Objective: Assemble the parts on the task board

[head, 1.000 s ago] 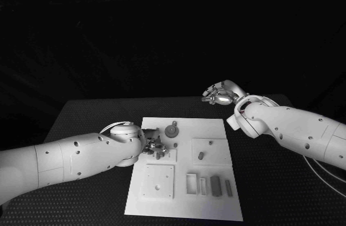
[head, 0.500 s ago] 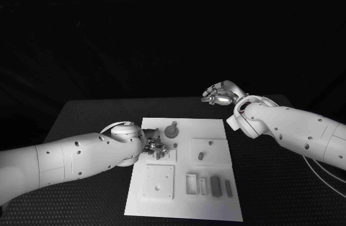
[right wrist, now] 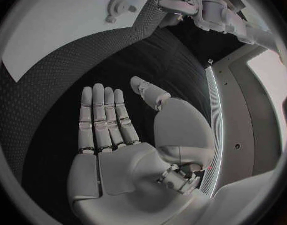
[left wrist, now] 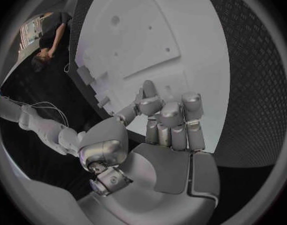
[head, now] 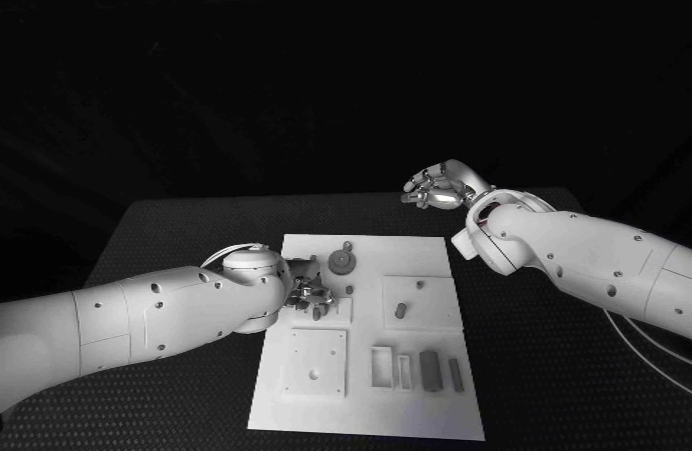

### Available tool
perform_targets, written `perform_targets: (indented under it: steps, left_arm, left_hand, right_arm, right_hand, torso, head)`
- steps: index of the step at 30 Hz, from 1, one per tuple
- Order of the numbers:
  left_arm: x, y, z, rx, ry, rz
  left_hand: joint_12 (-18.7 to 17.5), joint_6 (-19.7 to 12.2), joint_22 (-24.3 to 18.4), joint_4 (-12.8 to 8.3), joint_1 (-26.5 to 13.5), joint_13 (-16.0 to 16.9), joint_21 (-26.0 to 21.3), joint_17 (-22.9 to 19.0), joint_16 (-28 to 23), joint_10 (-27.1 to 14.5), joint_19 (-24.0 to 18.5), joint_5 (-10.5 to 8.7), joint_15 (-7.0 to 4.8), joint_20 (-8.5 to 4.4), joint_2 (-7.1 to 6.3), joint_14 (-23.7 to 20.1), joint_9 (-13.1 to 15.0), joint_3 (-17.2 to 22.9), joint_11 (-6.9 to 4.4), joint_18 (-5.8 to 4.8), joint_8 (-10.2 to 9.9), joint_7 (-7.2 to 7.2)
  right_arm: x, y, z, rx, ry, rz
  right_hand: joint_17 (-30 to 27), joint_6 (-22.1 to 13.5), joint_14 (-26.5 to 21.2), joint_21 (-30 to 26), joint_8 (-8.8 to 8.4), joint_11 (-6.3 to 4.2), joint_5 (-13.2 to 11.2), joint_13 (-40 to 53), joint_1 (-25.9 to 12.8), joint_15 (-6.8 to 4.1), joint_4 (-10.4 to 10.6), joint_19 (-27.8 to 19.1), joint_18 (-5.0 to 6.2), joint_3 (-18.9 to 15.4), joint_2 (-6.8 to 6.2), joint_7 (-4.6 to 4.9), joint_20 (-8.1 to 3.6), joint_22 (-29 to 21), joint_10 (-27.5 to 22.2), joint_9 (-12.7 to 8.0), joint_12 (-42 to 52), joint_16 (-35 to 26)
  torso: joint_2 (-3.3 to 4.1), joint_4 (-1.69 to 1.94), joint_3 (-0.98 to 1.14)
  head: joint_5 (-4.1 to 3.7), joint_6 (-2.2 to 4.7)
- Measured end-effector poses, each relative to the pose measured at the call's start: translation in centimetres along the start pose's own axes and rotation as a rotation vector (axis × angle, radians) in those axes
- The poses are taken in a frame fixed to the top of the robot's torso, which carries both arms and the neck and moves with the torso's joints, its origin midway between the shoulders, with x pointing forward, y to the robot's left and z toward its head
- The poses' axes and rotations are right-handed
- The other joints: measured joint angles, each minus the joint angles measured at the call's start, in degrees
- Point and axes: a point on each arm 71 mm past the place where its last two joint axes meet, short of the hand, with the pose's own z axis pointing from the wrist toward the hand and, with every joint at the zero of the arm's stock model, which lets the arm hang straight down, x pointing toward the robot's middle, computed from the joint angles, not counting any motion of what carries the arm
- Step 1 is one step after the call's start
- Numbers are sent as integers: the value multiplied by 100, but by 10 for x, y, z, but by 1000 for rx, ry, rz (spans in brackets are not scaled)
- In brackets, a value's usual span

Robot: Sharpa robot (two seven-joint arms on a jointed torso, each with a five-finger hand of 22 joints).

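Over the task board (head: 433,261), left hand (head: 309,293) fingers curl, contents unclear; right hand (right wrist: 118,135) fingers part open.

The task board (head: 433,261) looks like smooth, matt white plastic. Around the board, the table (head: 173,231) is black with a rough, dimpled texture. Both hands, left (left wrist: 162,130) and right (right wrist: 118,135), are satin silver metal; the arms' shells (head: 144,316) look like glossy white plastic.

Task board (head: 433,261) mid-table (head: 188,221); parts (head: 430,370) on its near edge
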Motion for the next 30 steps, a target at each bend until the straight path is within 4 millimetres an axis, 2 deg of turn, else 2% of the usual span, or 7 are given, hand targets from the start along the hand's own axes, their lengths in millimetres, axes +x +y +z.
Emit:
perform_targets:
  steps: [16, 23, 30]
  left_arm:
    - [0, 2, -1, -4, 4, 0]
    - [0, 4, -1, -5, 3, -1]
    - [0, 4, -1, -5, 0, -3]
  left_hand:
    - [0, 3, -1, -23, 39, -1, 0, -6, 22, 0, 0, 0, -11, 0, -49, -16, -5, 23, 0, 0, 0, 3]
    - [0, 9, -1, -41, 8, -1, 0, -15, 22, 1, 1, 0, -10, 0, -249, -17, -11, 41, 0, 0, 0, 10]
    - [-22, 9, -1, -17, -36, -2, 0, -21, 22, 1, 1, 0, -9, 0, -356, -18, -17, 64, 0, 0, 0, 10]
  right_arm:
    - [0, 0, 0, 0, 1, 0]
    - [0, 0, 0, 1, 1, 0]
    - [0, 0, 0, 1, 1, 0]
  right_hand:
    - [-1, 0, 0, 0, 0, 0, 0, -11, 0, 0, 0, 0, 0, 0, 0, 0, 0, 5, 0, -2, 0, 0]
    - [-1, 0, 1, 0, 0, 0, 0, -16, 0, 0, 16, 0, -1, -16, 0, 0, 0, 10, 0, -5, 0, 0]
    - [-1, 0, 1, -23, 0, 0, 0, -17, 0, -1, 16, 0, 0, -16, 0, 0, 0, 9, 0, -5, 22, 0]
  torso:
    - [-2, 5, -3]
    - [-3, 7, -7]
    - [-4, 5, -3]
  head:
    - [-9, -3]
    - [-4, 5]
    - [-2, 12]
